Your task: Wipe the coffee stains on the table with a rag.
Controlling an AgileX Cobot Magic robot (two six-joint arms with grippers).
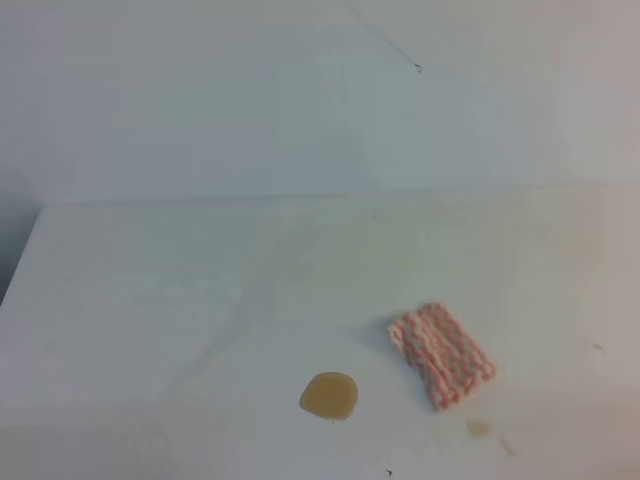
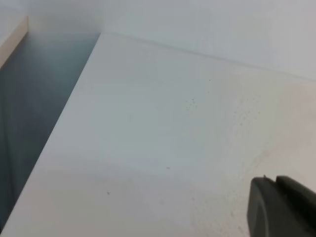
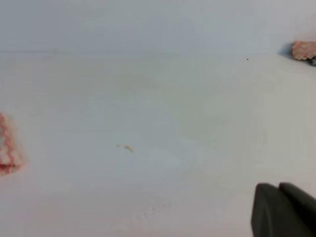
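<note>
The coffee stains (image 1: pixel 328 396) form one glossy tan blob near the front of the white table (image 1: pixel 180 290). To its right, apart from it, the rag (image 1: pixel 441 355) lies flat, pink-red and white striped. Its edge also shows at the left border of the right wrist view, rag (image 3: pixel 7 148). Neither gripper appears in the exterior high view. Only a dark corner of my left gripper (image 2: pixel 282 207) shows, above bare table far from both things. My right gripper (image 3: pixel 284 210) shows as the same kind of dark corner, shut, well to the right of the rag and holding nothing.
A faint tan smudge (image 1: pixel 480 428) lies just in front of the rag, and a tiny yellowish speck (image 3: pixel 128 148) marks the surface. The table's left edge (image 2: pixel 54 138) drops to a dark gap. A white wall stands behind. A pinkish object (image 3: pixel 303 50) sits at the far right.
</note>
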